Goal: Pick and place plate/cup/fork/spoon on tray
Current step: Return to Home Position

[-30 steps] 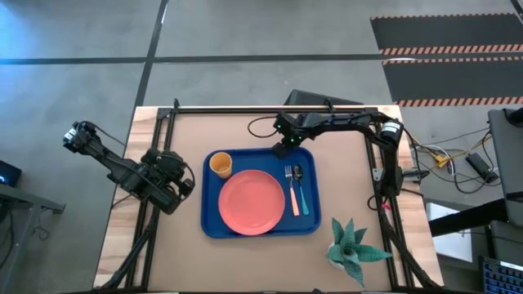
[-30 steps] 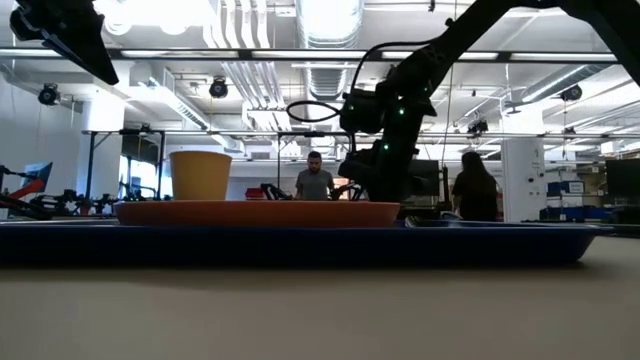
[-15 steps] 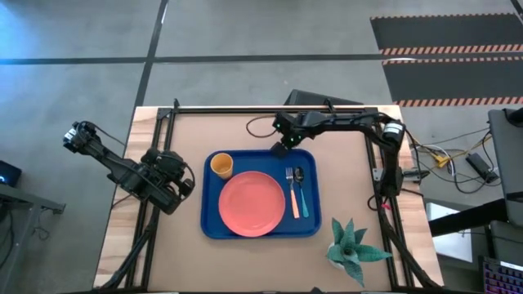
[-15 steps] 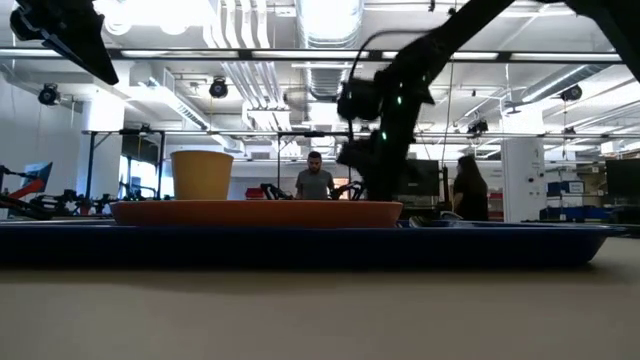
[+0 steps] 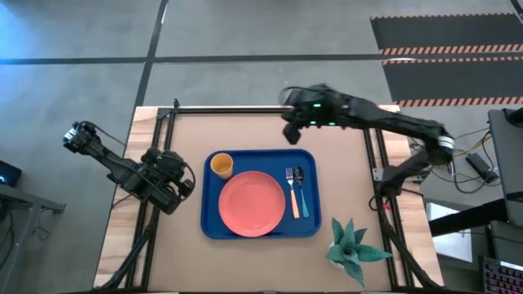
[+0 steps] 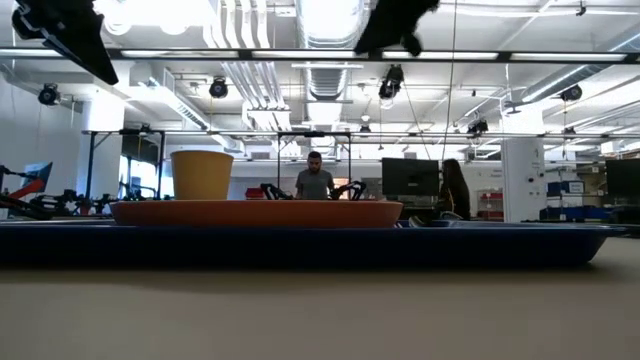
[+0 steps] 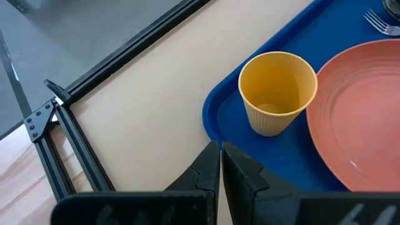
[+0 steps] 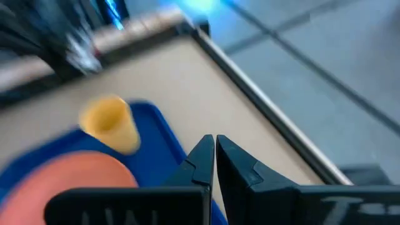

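The blue tray [image 5: 214, 226] lies mid-table. On it rest the salmon-pink plate [image 5: 251, 203], the yellow-orange cup [image 5: 221, 165] upright at its far left corner, and the orange-handled fork [image 5: 292, 193] beside the teal-handled spoon [image 5: 301, 193] on its right side. My right gripper [image 5: 291, 132] is shut and empty, raised above the table just beyond the tray's far edge. My left gripper [image 7: 220, 164] is shut and empty at the table's left, near the tray's left rim [image 7: 212, 119].
A green potted plant [image 5: 351, 249] stands at the table's near right. A black frame rail [image 5: 245, 109] runs along the far edge, with rails down both sides. People stand in the room beyond [image 6: 316, 180].
My right gripper has risen and swung away from the tray's far edge toward the table's far side, its arm stretching out to the right; in the low view it has climbed to the top of the picture. The dishes on the tray have stayed put.
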`<state>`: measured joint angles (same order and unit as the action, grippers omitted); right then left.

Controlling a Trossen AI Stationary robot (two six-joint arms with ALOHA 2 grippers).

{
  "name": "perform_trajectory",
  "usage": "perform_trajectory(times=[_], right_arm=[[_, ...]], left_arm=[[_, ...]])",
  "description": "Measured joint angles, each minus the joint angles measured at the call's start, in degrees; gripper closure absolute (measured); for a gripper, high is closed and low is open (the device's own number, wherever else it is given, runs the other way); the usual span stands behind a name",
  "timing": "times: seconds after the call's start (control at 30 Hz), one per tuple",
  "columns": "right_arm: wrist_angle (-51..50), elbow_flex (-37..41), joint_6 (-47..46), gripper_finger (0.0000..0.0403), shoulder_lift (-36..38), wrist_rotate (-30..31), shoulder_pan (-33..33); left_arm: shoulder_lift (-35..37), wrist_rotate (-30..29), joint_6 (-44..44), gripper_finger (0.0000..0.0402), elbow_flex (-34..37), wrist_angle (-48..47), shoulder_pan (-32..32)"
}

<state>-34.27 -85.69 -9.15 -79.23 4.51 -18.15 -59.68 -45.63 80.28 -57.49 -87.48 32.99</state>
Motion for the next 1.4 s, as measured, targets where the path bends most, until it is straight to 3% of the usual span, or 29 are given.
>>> perform_trajectory(times=[0.2,0.43,0.77,0.93,1.27,1.4], right_arm=[[0.73,0.08,1.1,0.0394,11.04,0.04,5.46],[0.67,1.45,-0.61,0.0394,15.0,0.07,11.26],[0.33,2.6,3.39,0.0394,6.68,0.04,14.05],[-0.12,2.6,0.41,0.0394,3.33,0.07,14.03],[4.09,2.6,2.28,0.0394,1.82,-0.3,15.14],[4.62,2.36,2.39,0.0394,2.18,-0.61,17.12]], left_arm=[[-0.12,-0.62,-5.65,0.0402,0.0,0.0,0.0],[-0.26,-5.4,-7.27,0.0402,0.0,0.0,0.0],[0.19,-6.45,-9.38,0.0402,-0.02,-0.02,0.02],[0.37,-5.7,-13.4,0.0402,-0.35,-0.02,0.01],[0.35,-2.64,-13.77,0.0402,-0.31,1.87,0.04],[0.08,-2.31,-18.25,0.0402,-0.28,2.47,0.08]])
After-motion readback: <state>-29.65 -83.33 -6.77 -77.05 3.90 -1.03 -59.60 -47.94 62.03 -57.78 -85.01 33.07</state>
